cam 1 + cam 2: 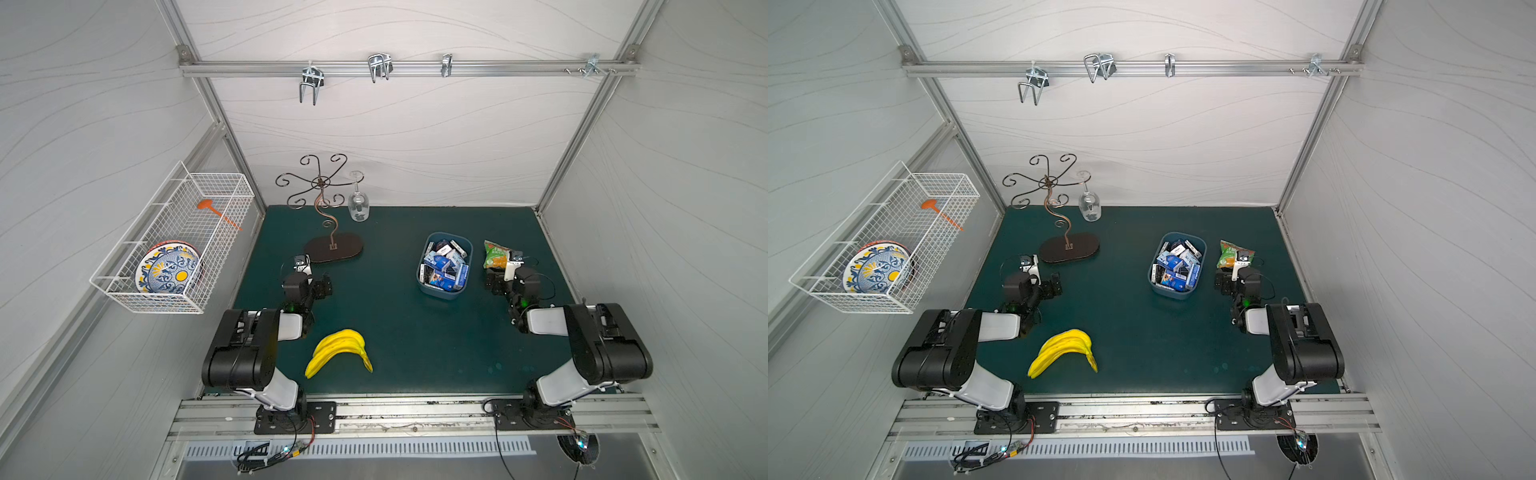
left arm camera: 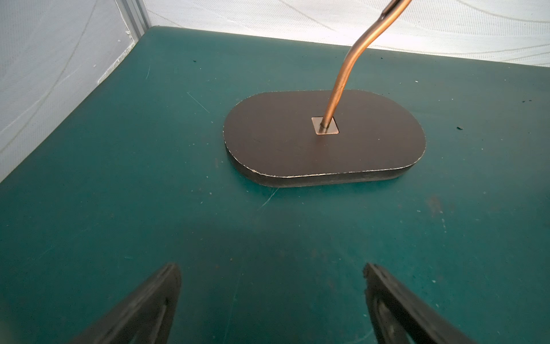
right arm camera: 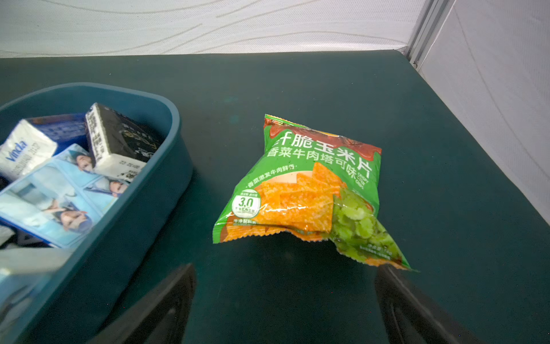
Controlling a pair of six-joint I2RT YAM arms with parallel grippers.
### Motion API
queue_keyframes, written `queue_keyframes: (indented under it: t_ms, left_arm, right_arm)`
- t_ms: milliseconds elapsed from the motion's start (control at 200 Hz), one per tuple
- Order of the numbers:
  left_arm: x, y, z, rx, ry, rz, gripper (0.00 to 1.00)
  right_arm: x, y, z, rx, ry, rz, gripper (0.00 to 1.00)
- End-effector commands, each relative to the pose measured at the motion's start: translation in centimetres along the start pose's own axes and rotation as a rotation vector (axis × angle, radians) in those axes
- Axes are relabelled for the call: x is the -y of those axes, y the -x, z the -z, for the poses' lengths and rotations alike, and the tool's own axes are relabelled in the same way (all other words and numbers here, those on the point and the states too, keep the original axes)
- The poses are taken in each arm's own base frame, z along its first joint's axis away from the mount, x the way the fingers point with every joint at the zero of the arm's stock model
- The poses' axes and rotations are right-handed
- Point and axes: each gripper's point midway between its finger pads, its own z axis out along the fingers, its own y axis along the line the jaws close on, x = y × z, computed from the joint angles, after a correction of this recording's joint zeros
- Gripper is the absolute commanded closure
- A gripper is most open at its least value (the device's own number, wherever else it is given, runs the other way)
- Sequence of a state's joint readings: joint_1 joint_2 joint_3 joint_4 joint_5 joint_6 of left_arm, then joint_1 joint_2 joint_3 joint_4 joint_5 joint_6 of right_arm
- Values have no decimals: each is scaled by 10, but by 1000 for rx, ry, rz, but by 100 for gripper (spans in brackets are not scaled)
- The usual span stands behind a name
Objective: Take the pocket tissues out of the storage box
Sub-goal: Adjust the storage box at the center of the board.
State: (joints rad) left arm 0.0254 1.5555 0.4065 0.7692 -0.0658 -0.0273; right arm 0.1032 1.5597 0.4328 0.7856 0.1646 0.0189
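- left arm [image 1: 245, 353]: bulky black joint housings, rounded white link shells.
- right arm [image 1: 602, 349]: same black-and-white build.
- base plates [image 1: 326, 415]: flat, black, rectangular, with silver screws [image 1: 331, 409].
- lamps: a small green one glows on the left wrist [image 1: 292, 308] and one on the right [image 1: 524, 303].
- cameras [image 1: 302, 262]: small dark boxes on white mounts, one at each wrist.
- cables [image 1: 548, 286]: thin black loops at the wrists.
- wires [image 1: 312, 424]: red and black, at the bases.
- left gripper [image 2: 270, 268]: matte black fingers [image 2: 148, 306] tapering to blunt tips.
- right gripper [image 3: 285, 268]: same black tapered fingers [image 3: 160, 309].
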Motion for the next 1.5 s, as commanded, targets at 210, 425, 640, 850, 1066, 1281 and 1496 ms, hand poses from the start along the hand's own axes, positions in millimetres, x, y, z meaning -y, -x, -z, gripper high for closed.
queue_keyframes:
  t_ms: [210, 425, 640, 850, 1066, 1281, 1496]
  left_arm:
    - [3, 24, -1, 79, -16, 1, 0]
    - [2, 24, -1, 69, -30, 12, 0]
    - [-16, 71, 18, 41, 104, 57, 3]
    - [-25, 103, 69, -10, 367, 83, 4]
    - [9, 109, 102, -98, 323, 96, 0]
    - [10, 108, 111, -153, 317, 151, 10]
    - [18, 95, 128, -244, 313, 179, 12]
  right_arm:
    - [0, 2, -2, 6, -1, -10, 1]
    - [-2, 8, 1, 31, 5, 1, 1]
    - [-10, 54, 25, -44, -43, 41, 1]
    - [-52, 52, 57, -210, -38, 80, 1]
    - [-68, 30, 70, -383, -18, 2, 10]
    - [-78, 32, 65, -413, 24, -48, 35]
    - [-69, 38, 44, -446, 69, -187, 49]
